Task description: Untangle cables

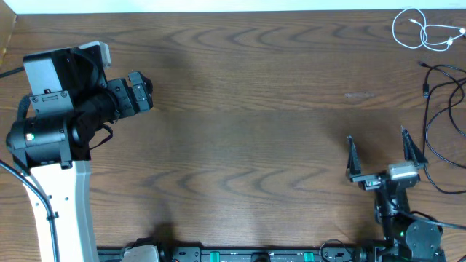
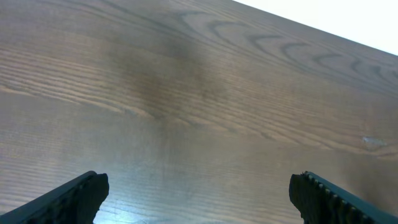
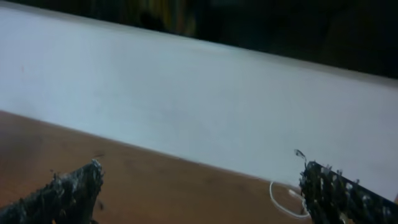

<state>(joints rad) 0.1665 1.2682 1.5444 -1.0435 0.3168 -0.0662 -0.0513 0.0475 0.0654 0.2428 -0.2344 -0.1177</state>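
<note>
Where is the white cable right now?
In the overhead view, the white cable sits looped in the far right corner of the table, just beyond the black cables.

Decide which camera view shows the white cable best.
Overhead: the white cable lies coiled, whole, at top right. The right wrist view catches only a small loop of it at the bottom edge; the left wrist view shows none.

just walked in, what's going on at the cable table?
Nothing is being handled yet. Both grippers are open and empty: the left gripper hovers over bare table, and the right gripper sits near the front right. The white cable lies looped in the far right corner. The black cables sprawl along the right edge, untouched.
</note>
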